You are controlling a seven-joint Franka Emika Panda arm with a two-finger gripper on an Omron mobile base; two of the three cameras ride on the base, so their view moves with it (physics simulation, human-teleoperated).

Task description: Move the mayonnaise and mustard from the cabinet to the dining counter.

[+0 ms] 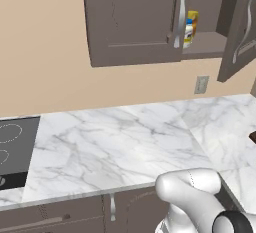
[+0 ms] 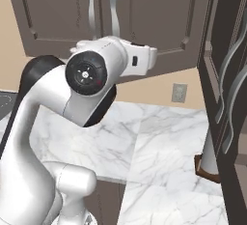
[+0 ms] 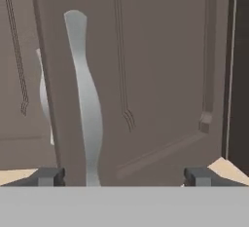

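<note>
The dark brown cabinet [image 1: 132, 22] hangs on the wall with its doors partly open. On its shelf, just past the left door's edge, stands the yellow mustard [image 1: 193, 18], with the blue-lidded mayonnaise [image 1: 188, 33] in front of it and slightly lower. In the hand view my gripper [image 3: 124, 177] is open, its fingertips [image 3: 48, 177] wide apart with nothing between them. It faces a cabinet door [image 3: 146, 75] with a long curved silver handle [image 3: 85, 99] close ahead. The white hand [image 2: 142, 60] is raised in front of the doors. The dining counter is out of view.
Below lies a marble worktop [image 1: 120, 142] with a black cooktop [image 1: 15, 152] at its left. A wall outlet [image 1: 201, 84] sits under the cabinet. The right door [image 1: 240, 32] swings out wide. A white cylinder on a brown base [image 2: 210, 161] stands on the worktop.
</note>
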